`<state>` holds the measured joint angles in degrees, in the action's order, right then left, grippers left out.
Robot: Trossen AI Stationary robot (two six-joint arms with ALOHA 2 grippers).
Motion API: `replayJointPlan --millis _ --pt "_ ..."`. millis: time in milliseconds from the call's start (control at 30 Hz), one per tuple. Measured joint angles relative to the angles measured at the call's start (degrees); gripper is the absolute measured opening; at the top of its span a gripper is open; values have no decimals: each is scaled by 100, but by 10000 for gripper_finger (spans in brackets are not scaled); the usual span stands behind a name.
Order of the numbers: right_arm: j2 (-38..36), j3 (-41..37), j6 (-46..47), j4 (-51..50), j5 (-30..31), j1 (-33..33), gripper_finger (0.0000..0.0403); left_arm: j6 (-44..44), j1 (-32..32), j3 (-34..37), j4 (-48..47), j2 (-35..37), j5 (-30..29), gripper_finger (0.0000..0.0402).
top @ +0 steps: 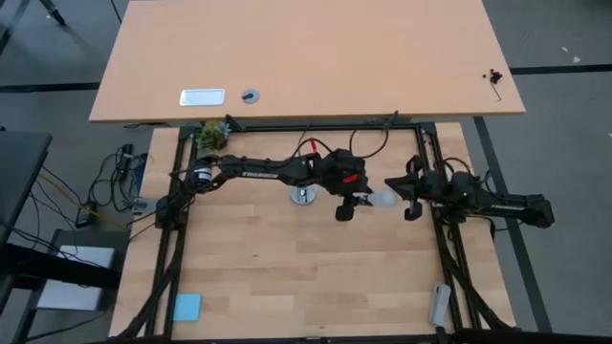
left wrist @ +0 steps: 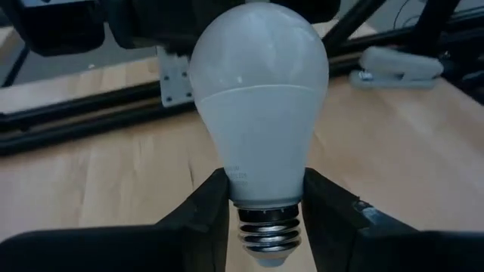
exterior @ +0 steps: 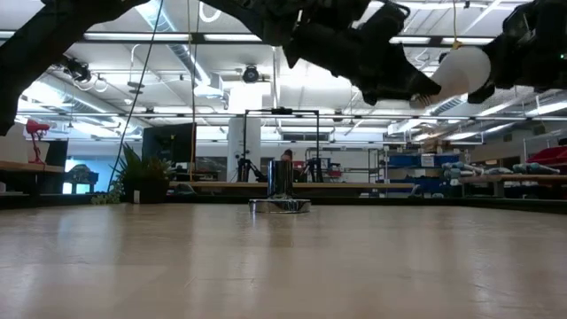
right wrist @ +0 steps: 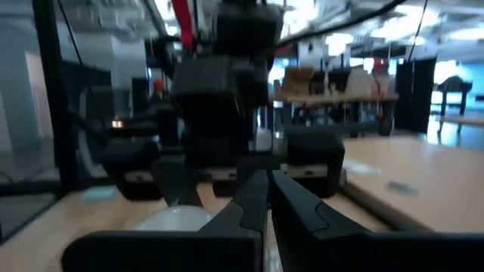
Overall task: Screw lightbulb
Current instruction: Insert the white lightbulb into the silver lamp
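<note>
The white frosted lightbulb (left wrist: 261, 113) is up in the air over the middle of the table, with my left gripper (left wrist: 265, 180) shut on it. In the high view the lightbulb (top: 383, 198) points its round end toward the table's right, close to my right gripper (top: 405, 197). Its metal screw end (left wrist: 266, 230) faces back toward the left wrist. In the low view the lightbulb (exterior: 462, 71) hangs high above the tabletop. My right gripper (right wrist: 265, 193) is shut and empty, just right of the lightbulb. The round silver socket (top: 304, 195) stands on the table, left of the lightbulb. My left gripper pinches the lightbulb's narrow neck (left wrist: 265, 185), just above the metal thread, between its two fingers (left wrist: 212, 200). The fingers reach in from the table's left, slanting slightly down, and lie along the bulb. The bulb is lifted clear of the table, its round end pointing away from the gripper.
A grey stapler-like thing (top: 439, 304) lies near the front right corner, and a blue card (top: 187, 306) near the front left. A small plant (top: 212, 134) sits at the far left corner.
</note>
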<state>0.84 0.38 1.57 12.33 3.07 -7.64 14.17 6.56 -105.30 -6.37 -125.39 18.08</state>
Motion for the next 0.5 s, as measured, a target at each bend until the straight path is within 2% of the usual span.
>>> replayJointPlan --millis 333,500 --pt "13 0 132 2064 328 0 27 13 268 -3 170 890 174 129" --pt "176 138 -109 2306 342 0 40 21 382 20 236 1409 220 129"
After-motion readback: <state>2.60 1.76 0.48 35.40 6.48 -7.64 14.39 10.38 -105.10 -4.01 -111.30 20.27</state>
